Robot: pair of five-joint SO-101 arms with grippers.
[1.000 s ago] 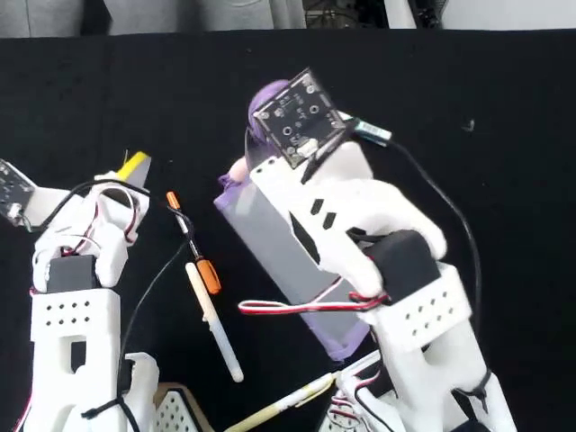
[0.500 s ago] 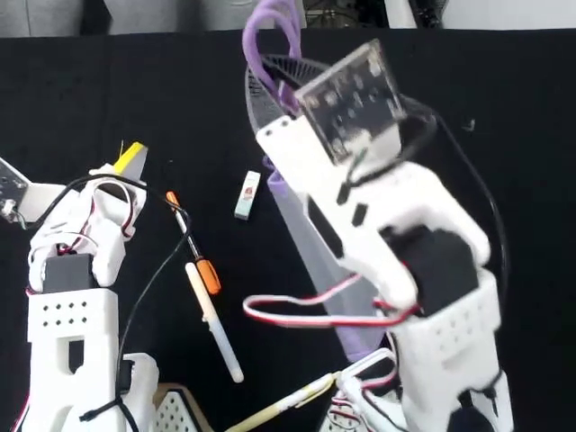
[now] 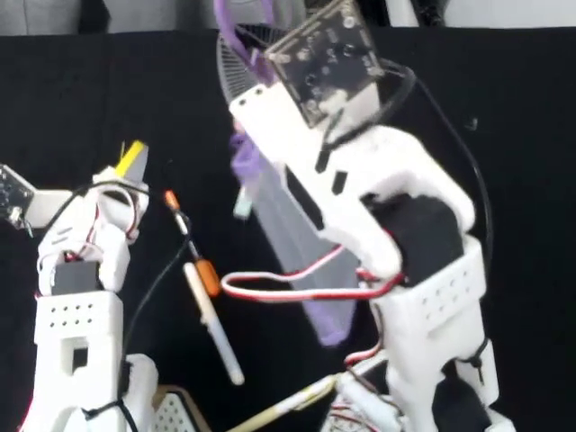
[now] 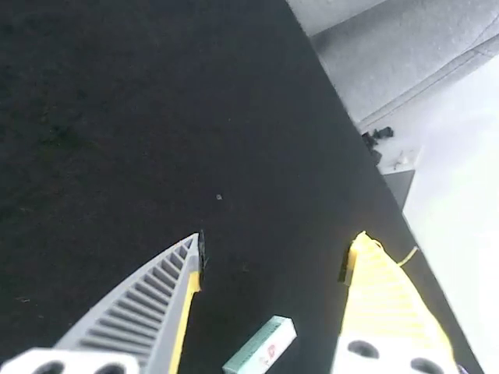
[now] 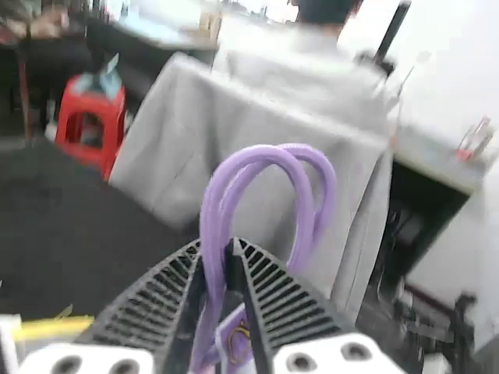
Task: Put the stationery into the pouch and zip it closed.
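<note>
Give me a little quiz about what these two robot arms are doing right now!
1. True or false: the left gripper is shut.
2. What is the right gripper pinching? A) the purple loop of the pouch B) a ruler C) scissors
3. Fill in: the white pen lies on the black ____.

Key: 1 false, it is open; 2 A; 3 table.

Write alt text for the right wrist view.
The right gripper is shut on the pouch's purple loop, which arches up past its black ribbed fingers. The black table lies below, and a red stool stands in the room behind.
</note>
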